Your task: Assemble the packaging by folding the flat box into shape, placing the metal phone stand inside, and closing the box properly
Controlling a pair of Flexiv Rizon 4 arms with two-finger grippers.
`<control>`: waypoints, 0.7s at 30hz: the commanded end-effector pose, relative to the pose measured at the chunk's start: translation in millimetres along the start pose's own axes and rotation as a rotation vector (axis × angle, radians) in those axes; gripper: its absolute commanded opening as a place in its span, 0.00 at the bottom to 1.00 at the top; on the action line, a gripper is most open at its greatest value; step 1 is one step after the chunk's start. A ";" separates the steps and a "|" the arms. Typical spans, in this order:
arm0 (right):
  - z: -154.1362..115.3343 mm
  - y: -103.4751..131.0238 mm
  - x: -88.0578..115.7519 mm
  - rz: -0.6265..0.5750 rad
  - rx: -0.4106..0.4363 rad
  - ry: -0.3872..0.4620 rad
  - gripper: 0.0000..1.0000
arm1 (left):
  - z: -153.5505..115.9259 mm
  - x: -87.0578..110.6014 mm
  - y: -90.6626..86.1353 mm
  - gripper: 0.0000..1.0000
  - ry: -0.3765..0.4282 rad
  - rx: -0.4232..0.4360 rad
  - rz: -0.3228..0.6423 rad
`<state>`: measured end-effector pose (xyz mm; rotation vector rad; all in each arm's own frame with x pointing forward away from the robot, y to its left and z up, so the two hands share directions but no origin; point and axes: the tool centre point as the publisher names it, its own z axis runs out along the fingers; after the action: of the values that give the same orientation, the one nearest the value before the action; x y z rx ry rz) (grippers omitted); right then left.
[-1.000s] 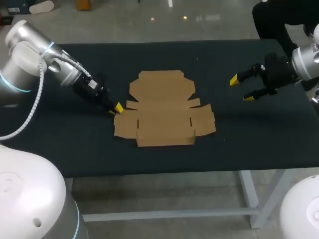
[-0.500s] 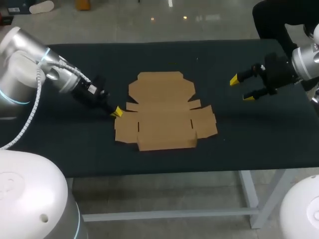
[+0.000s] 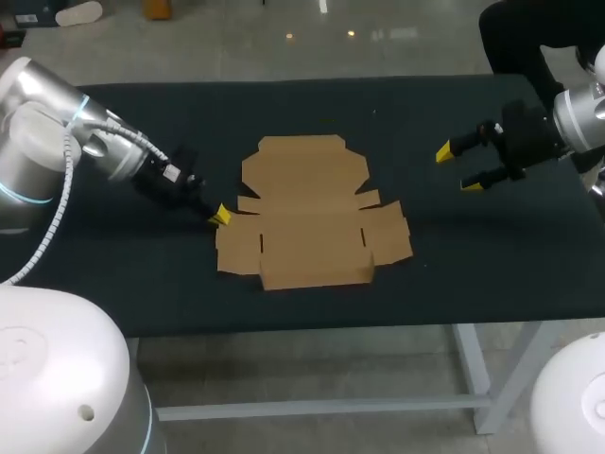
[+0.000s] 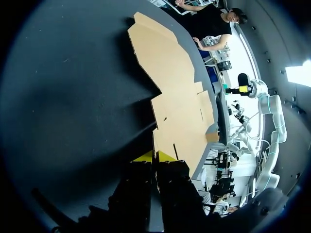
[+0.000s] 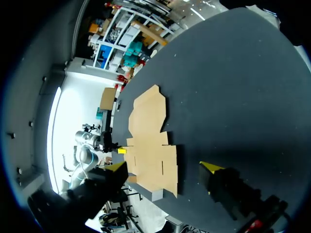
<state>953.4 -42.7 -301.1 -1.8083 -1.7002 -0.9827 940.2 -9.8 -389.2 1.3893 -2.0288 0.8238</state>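
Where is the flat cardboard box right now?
In the head view the flat box lies unfolded in the middle of the black table, with the jaws of the left arm at its left edge.

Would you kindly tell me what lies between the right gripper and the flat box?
Only bare table. The head view shows the right gripper open above it, well apart from the flat box.

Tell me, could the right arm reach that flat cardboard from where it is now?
Probably yes. The right pincer hangs open off to the side of the flat box, with only bare table between them and nothing in its path.
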 end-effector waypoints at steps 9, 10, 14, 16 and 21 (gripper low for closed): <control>-0.8 -0.3 -0.9 -0.002 0.001 0.005 1.00 | -1.8 -7.3 -7.4 0.92 0.016 -0.024 -0.002; -0.8 -0.3 -0.9 -0.002 0.001 0.005 1.00 | -2.7 -7.6 -6.7 1.00 0.017 -0.023 -0.002; -0.8 -0.3 -0.9 -0.002 0.001 0.005 1.00 | -14.1 -6.4 -4.4 1.00 -0.001 0.003 0.000; -0.8 -0.3 -0.9 -0.002 0.001 0.005 1.00 | -22.7 -3.3 -3.9 1.00 -0.022 0.021 0.005; -0.8 -0.3 -0.9 -0.002 0.001 0.005 1.00 | -47.2 7.9 -2.1 1.00 -0.092 0.072 0.031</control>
<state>953.5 -42.8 -301.1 -1.8083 -1.7002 -0.9827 962.4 14.6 -374.0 1.4036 -2.0713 0.8601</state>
